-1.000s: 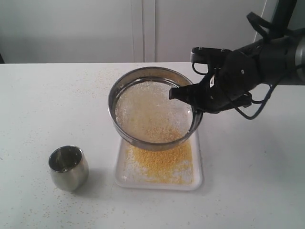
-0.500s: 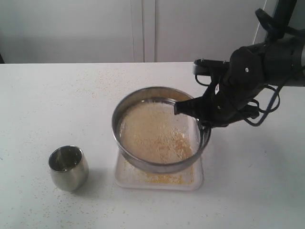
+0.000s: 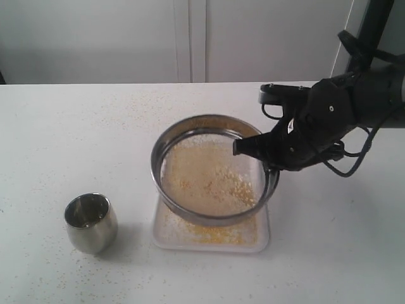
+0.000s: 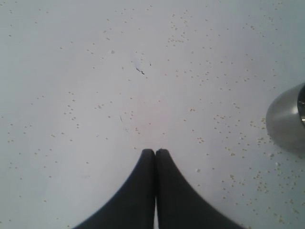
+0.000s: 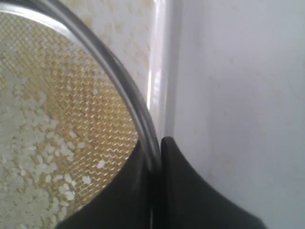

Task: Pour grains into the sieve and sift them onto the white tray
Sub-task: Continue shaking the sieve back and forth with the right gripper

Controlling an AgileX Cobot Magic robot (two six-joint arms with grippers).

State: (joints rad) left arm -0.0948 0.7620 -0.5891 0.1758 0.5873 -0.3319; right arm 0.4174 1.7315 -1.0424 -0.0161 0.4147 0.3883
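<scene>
The sieve (image 3: 164, 144) hangs tilted just above the white tray (image 3: 262, 242), held at its right rim by my right gripper (image 3: 266, 161), which is shut on it. Whitish bits and some yellow grains (image 3: 218, 180) lie on the mesh. More yellow grains (image 3: 212, 233) are spread on the tray under it. In the right wrist view the sieve rim (image 5: 125, 88) passes between the black fingers (image 5: 190, 191), with pale grains (image 5: 28, 143) on the mesh and the tray edge (image 5: 159, 71) beyond. My left gripper (image 4: 155, 151) is shut on nothing over the bare table; it is out of the exterior view.
A small rounded steel cup (image 3: 91, 222) stands on the white table at the front left, and its side (image 4: 286, 121) shows in the left wrist view. Loose grains (image 4: 228, 124) are scattered over the tabletop. A white wall panel (image 3: 190, 38) runs behind the table.
The sieve has come down and toward the front over the tray, and its tilt has shifted. The grains on the mesh have moved. The cup has stayed in place.
</scene>
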